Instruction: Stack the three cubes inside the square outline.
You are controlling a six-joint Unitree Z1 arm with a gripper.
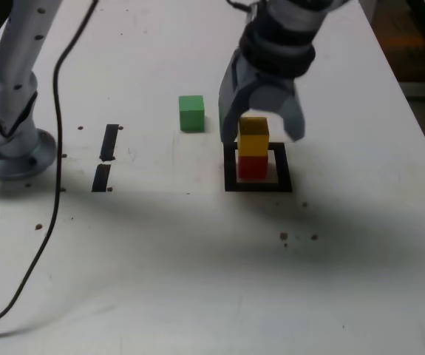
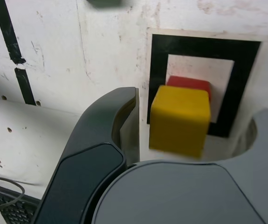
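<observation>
This looks like a robotics lab or a similar test workspace, though the wider room is hardly visible. Beneath the gripper spreads a white tabletop, spotted and scuffed, with a black tape square marked directly under the hand and two black tape strips off to one side. Plain coloured cubes sit below and beside the hand. Farther out from it lie a thin black cable and part of a black keyboard, suggesting a computer workstation.
</observation>
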